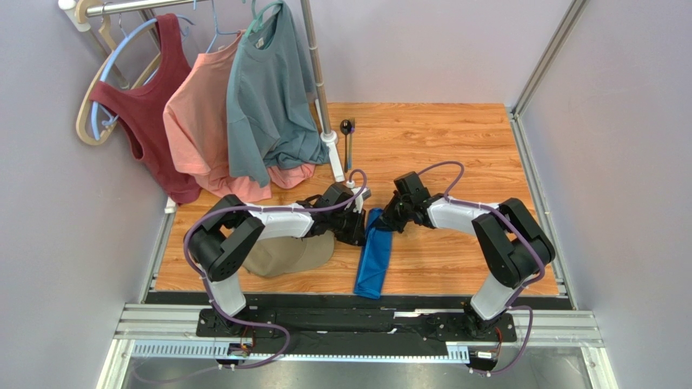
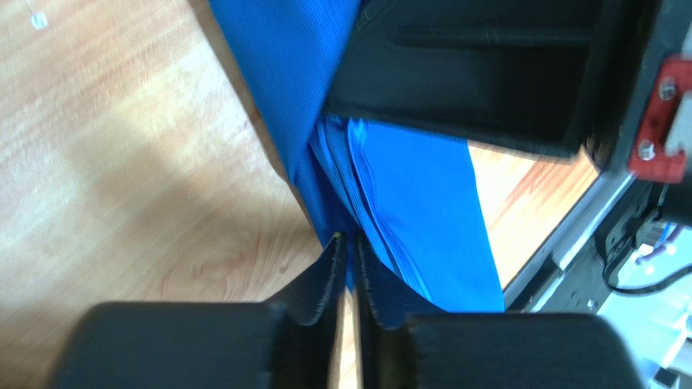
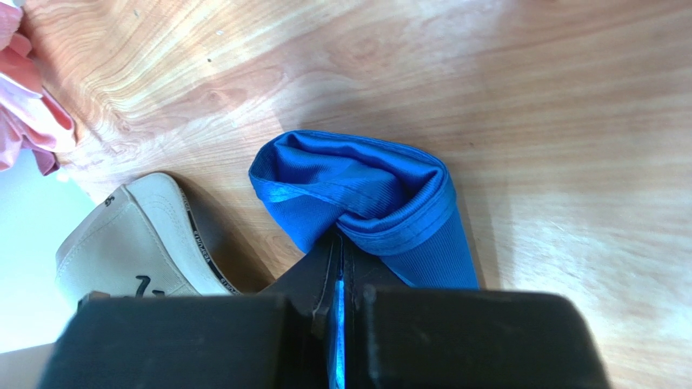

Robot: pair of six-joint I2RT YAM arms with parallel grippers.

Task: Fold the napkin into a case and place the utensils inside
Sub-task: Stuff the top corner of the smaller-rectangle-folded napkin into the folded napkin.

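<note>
The napkin (image 1: 374, 258), centre frame, looks thin, limp and slippery; its hems suit pinching. Right claw (image 3: 339, 247) clamps it; whether the left claw (image 2: 348, 247) grips is unclear.

The napkin (image 1: 374, 261) lay mid-bench (image 1: 455, 146), the cap (image 1: 284, 255) just beside it at nine o'clock, the utensils (image 1: 348, 139) well apart at twelve, beside the pole (image 1: 321, 89).

Left claw (image 2: 348, 243) low, right claw (image 3: 337, 243) pinched shut, wrists nearly meeting
</note>
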